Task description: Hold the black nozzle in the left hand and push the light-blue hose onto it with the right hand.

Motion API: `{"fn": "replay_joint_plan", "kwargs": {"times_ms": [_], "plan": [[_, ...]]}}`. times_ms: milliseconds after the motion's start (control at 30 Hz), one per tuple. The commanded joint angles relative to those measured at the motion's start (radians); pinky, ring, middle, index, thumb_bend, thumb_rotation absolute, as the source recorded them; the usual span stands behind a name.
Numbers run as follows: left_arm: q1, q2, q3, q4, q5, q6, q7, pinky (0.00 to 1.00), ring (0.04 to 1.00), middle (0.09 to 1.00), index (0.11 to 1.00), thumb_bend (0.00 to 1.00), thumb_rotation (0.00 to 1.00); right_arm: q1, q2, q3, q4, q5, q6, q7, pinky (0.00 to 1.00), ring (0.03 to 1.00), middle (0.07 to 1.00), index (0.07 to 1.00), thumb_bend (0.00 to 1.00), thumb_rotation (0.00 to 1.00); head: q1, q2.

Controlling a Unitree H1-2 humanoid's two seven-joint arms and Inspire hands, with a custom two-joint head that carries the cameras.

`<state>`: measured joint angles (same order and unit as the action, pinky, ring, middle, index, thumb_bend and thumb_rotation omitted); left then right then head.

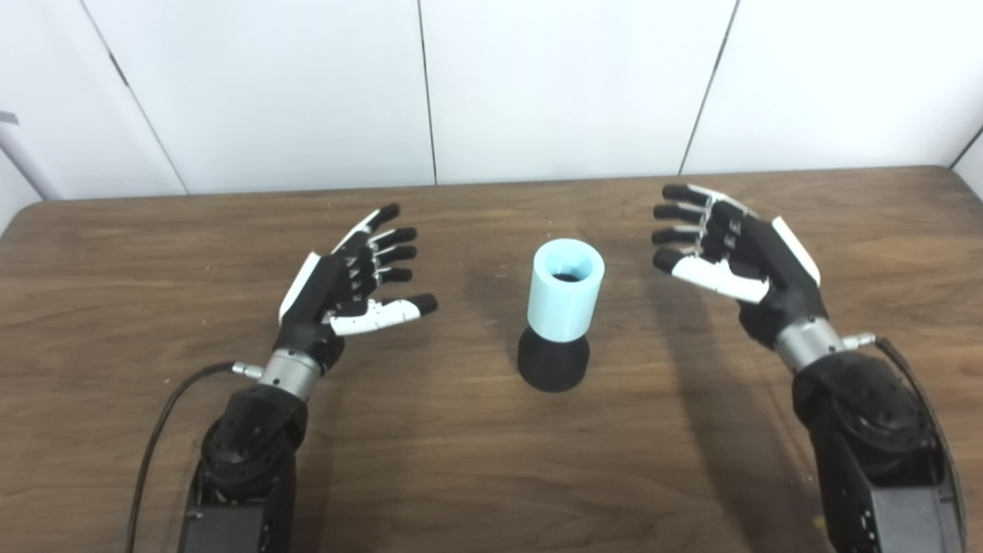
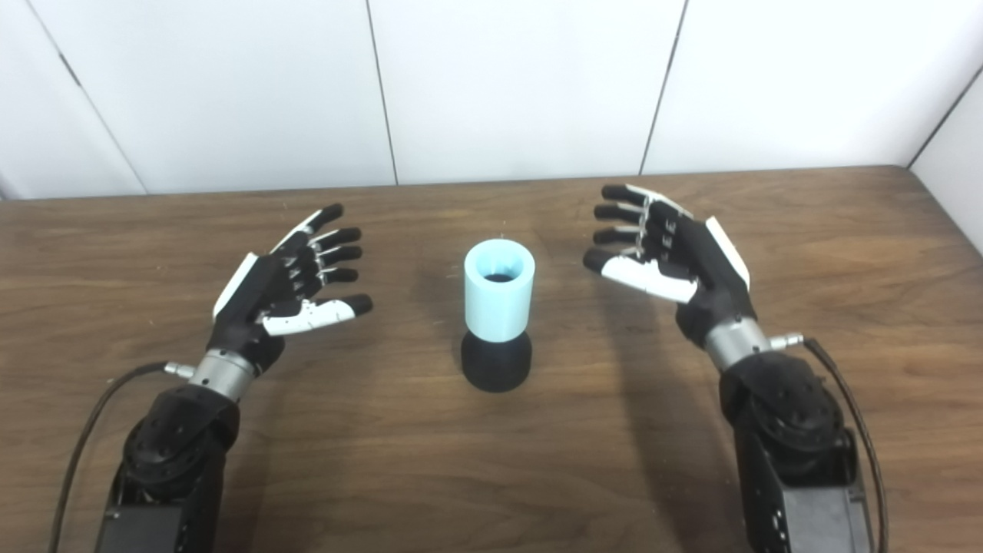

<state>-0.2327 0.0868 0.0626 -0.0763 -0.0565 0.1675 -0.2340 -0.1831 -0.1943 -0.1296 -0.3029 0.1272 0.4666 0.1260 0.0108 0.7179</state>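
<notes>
The light-blue hose [image 1: 564, 296] is a short open tube standing upright on the black nozzle [image 1: 553, 361], whose wide base rests on the wooden table [image 1: 461, 476] at its middle. The top of the nozzle is hidden inside the hose. My left hand [image 1: 349, 288] hovers open to the left of them, fingers spread, holding nothing. My right hand [image 1: 729, 257] hovers open to the right, fingers spread toward the hose, holding nothing. Neither hand touches the hose or the nozzle. The same shows in the right eye view: hose [image 2: 498, 296], nozzle [image 2: 495, 365].
A white panelled wall [image 1: 491, 84] stands behind the table's far edge. Cables run from both wrists along the forearms.
</notes>
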Motion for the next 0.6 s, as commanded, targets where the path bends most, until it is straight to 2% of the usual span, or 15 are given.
{"fn": "replay_joint_plan", "kwargs": {"times_ms": [0, 167, 333, 567], "plan": [[-0.023, -0.002, 0.003, -0.039, -0.032, -0.006, 0.010, 0.71, 0.799, 0.810, 0.838, 0.68, 0.08, -0.020, 0.012, -0.013, -0.018, 0.017, -0.057, -0.013, 0.51, 0.655, 0.734, 0.760, 0.63, 0.20, 0.001, -0.004], [-0.013, 0.019, 0.000, -0.052, -0.062, -0.008, -0.001, 0.70, 0.804, 0.812, 0.835, 0.66, 0.06, 0.003, 0.050, -0.023, -0.001, 0.013, -0.121, -0.037, 0.50, 0.638, 0.722, 0.749, 0.64, 0.21, -0.017, -0.028], [-0.005, 0.030, -0.001, -0.013, -0.080, -0.039, -0.009, 0.71, 0.812, 0.814, 0.835, 0.65, 0.07, 0.015, 0.084, -0.020, 0.050, -0.002, -0.203, -0.063, 0.49, 0.634, 0.711, 0.740, 0.65, 0.22, -0.018, -0.038], [0.007, 0.031, 0.003, -0.015, -0.106, -0.025, -0.004, 0.71, 0.815, 0.811, 0.833, 0.64, 0.09, 0.029, 0.088, -0.022, 0.054, 0.007, -0.217, -0.068, 0.48, 0.632, 0.714, 0.736, 0.65, 0.23, -0.011, -0.051]]}}
